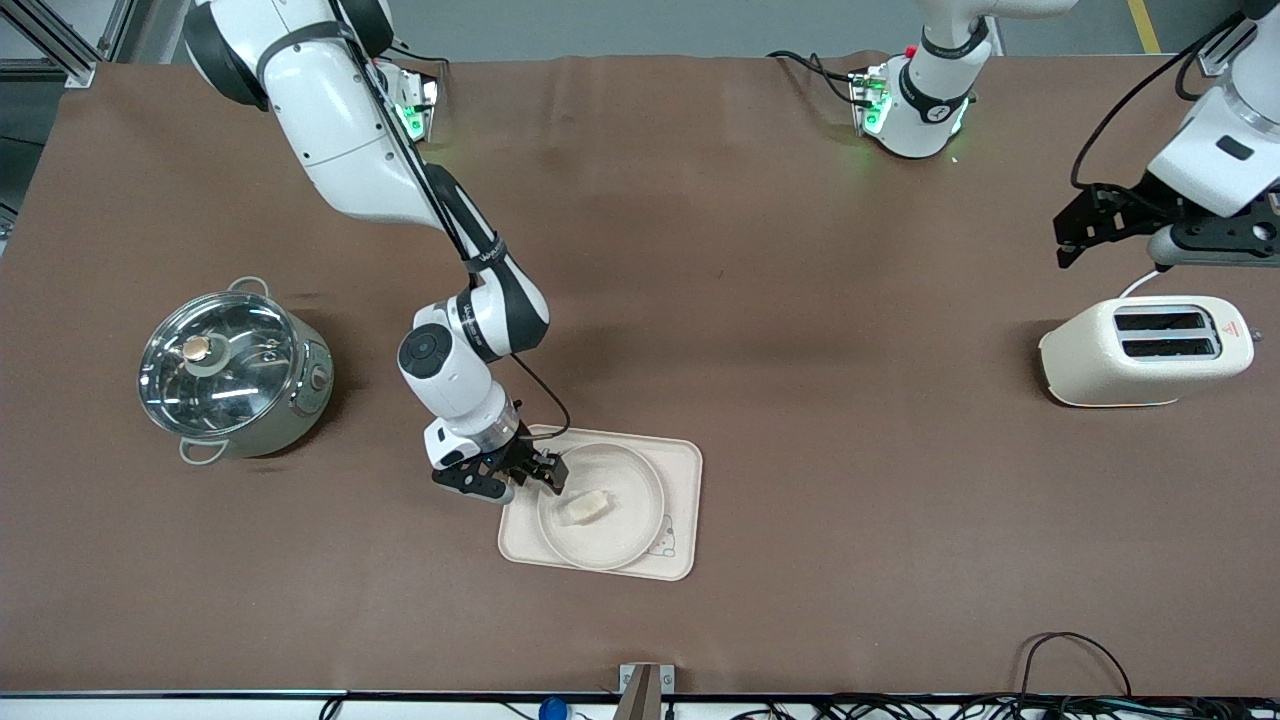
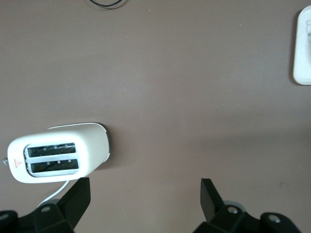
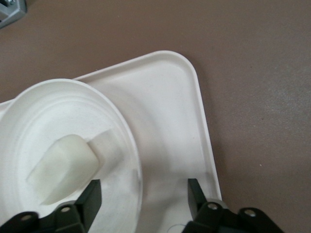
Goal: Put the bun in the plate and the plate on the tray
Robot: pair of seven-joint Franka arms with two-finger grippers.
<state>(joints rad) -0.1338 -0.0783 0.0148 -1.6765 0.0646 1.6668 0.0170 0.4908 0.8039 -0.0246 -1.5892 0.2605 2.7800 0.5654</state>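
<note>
fingers spread and gripping nothing, the right gripper [image 1: 540, 478] sits low over the plate [image 1: 625, 475] at its rim toward the right arm's end of the table, one finger [image 3: 92, 196] inside the rim and the other outside it, over the tray [image 1: 686, 462]. the bun [image 1: 584, 508] lies in the plate near its middle, just beside the inner finger, and the plate rests on the tray, so both placements look done. the risk now is the exit: with the rim between the jaws, a sideways pull could catch it, dragging or tipping the plate and rolling the bun out; a straight lift looks safer. the left gripper [image 1: 1075, 238] waits with its fingers [image 2: 77, 199] wide apart and empty, in the air above the toaster [image 1: 1145, 350], well apart from the tray.
</note>
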